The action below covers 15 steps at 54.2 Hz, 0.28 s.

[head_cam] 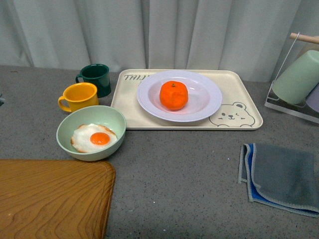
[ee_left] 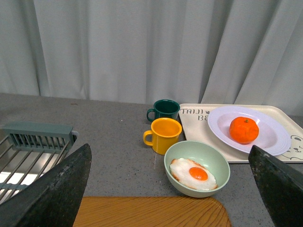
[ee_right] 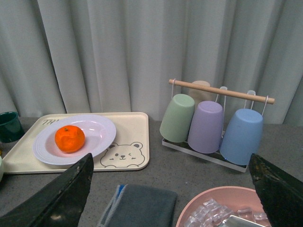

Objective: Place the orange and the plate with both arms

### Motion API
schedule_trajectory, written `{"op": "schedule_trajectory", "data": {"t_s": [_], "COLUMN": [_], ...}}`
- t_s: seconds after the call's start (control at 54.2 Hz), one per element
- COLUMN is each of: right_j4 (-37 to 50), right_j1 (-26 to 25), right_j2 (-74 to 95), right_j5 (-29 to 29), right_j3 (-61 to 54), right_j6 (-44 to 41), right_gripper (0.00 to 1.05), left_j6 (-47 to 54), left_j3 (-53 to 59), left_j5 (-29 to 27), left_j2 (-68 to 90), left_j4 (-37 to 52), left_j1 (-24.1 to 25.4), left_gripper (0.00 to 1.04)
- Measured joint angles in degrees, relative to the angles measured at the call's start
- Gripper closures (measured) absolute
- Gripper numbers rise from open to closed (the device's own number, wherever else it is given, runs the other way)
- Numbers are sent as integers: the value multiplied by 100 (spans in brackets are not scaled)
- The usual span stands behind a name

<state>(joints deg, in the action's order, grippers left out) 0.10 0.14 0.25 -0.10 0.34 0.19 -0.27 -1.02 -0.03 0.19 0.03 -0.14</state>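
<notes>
The orange (head_cam: pixel 173 95) sits in the middle of the white plate (head_cam: pixel 208 102), which rests on the beige bear tray (head_cam: pixel 239 94). Both also show in the left wrist view, the orange (ee_left: pixel 244 130) on the plate (ee_left: pixel 274 137), and in the right wrist view, the orange (ee_right: pixel 69 138) on the plate (ee_right: pixel 102 132). Neither arm shows in the front view. My left gripper (ee_left: pixel 170 189) is open and empty, held back above the wooden board. My right gripper (ee_right: pixel 173 189) is open and empty, above the grey cloth and pink bowl.
A pale green bowl (head_cam: pixel 112 119) with a fried egg, a yellow mug (head_cam: pixel 79 96) and a dark green mug (head_cam: pixel 96 77) stand left of the tray. A wooden board (head_cam: pixel 50 199) lies front left, a grey cloth (head_cam: pixel 281 177) front right. A cup rack (ee_right: pixel 213 123) stands at the right, a pink bowl (ee_right: pixel 199 203) of ice near it, a drain rack (ee_left: pixel 33 151) far left.
</notes>
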Motion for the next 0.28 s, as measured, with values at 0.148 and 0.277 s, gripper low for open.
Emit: {"op": "schedule_trajectory", "data": {"t_s": [0.148, 0.277], "right_j4": [0, 0], "right_j1": [0, 0], "right_j2": [0, 0], "right_j5": [0, 0], "right_j3": [0, 0], "right_j6": [-2, -2], "right_gripper": [9, 9], "left_j6": [0, 0], "left_j3": [0, 0], "left_j5": [0, 2], "left_j2": [0, 0], "left_j4": [0, 0], "left_j1": [0, 0], "left_gripper": [7, 7]}}
